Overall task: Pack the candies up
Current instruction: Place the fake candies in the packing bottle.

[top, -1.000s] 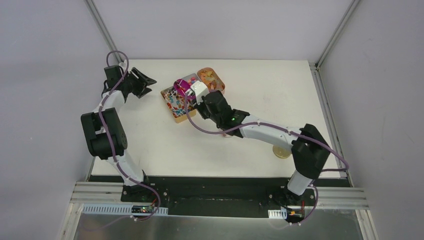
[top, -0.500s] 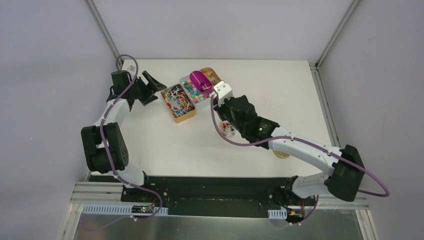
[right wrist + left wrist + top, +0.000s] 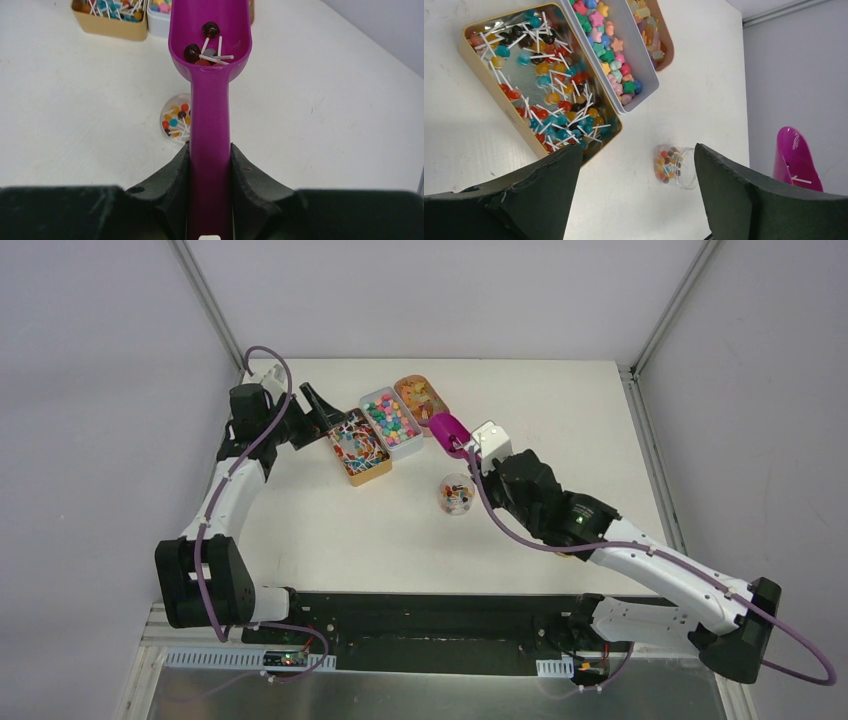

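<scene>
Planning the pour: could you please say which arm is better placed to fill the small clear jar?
Right: the right hand grips the magenta plastic scoop holding lollipop candies near the small clear jar; the open left hand holds nothing.

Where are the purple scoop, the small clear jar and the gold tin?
purple scoop (image 3: 210, 130), right wrist view, handle
small clear jar (image 3: 687, 170), left wrist view, clear wall
gold tin (image 3: 110, 27), right wrist view, near wall
</scene>
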{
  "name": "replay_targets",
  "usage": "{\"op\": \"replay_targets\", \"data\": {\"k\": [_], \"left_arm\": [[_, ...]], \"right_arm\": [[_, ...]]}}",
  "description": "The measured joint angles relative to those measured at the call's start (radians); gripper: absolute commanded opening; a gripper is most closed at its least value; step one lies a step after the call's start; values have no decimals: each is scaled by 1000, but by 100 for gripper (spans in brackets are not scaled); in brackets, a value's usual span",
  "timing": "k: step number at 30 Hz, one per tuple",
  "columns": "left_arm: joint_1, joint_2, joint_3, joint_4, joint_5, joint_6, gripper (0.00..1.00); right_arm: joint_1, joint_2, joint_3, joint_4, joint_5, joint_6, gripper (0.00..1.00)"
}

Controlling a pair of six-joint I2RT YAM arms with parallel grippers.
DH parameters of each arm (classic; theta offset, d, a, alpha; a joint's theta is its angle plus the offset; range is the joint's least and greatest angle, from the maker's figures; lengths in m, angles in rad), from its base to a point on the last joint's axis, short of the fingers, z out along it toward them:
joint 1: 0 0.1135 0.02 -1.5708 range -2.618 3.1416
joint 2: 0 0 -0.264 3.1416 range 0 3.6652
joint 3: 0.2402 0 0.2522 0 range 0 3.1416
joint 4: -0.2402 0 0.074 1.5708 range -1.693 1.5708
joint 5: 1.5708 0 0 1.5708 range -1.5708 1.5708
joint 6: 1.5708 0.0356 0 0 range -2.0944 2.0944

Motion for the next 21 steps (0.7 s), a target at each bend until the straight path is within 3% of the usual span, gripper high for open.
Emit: {"op": "replay_targets", "data": {"k": [7, 21], "left_arm": [[-5, -8, -1, 0, -26, 16, 85], [-5, -8, -17, 0, -51, 34, 85]], "right_arm": [[7, -63, -34, -186, -3, 105, 0], [33, -43, -13, -436, -39, 280, 0]]}}
